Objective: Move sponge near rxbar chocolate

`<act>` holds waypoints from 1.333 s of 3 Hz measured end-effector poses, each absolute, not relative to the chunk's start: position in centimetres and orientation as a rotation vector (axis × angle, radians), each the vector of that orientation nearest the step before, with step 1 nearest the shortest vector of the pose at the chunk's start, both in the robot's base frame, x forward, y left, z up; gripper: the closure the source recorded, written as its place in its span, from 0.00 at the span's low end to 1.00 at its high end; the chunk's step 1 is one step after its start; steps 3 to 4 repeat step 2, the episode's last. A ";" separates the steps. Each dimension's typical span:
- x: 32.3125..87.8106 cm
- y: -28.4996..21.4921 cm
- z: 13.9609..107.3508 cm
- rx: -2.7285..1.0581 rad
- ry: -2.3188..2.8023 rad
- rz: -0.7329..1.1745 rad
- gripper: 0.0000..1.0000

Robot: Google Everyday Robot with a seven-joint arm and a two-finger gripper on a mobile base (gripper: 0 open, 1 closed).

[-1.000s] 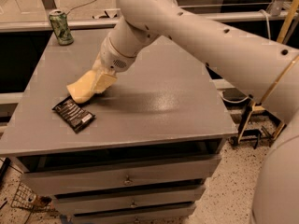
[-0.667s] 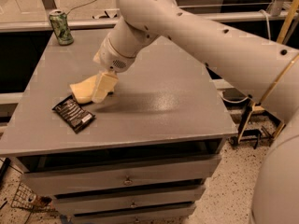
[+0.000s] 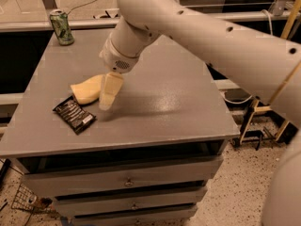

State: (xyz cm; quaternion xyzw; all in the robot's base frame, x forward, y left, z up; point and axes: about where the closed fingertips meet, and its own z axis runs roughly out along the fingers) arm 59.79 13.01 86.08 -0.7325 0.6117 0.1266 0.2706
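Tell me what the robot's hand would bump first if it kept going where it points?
Most likely the grey tabletop, right beside the sponge. The hand points steeply down there, with the rxbar chocolate lying close by. Depth is unclear.

Dim, warm light left soft glare mid-table (image 3: 188,102); the gripper (image 3: 107,102), over the table's left half, cast a faint, blurred shadow.

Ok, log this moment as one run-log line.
sponge: lying on table, next to rxbar chocolate | gripper: low, at the sponge | green can: back corner, apart
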 end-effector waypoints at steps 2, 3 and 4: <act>59.2 1.4 87.7 -1.836 1.781 0.199 0.00; 59.2 1.4 87.7 -1.836 1.781 0.199 0.00; 59.2 1.4 87.7 -1.836 1.781 0.199 0.00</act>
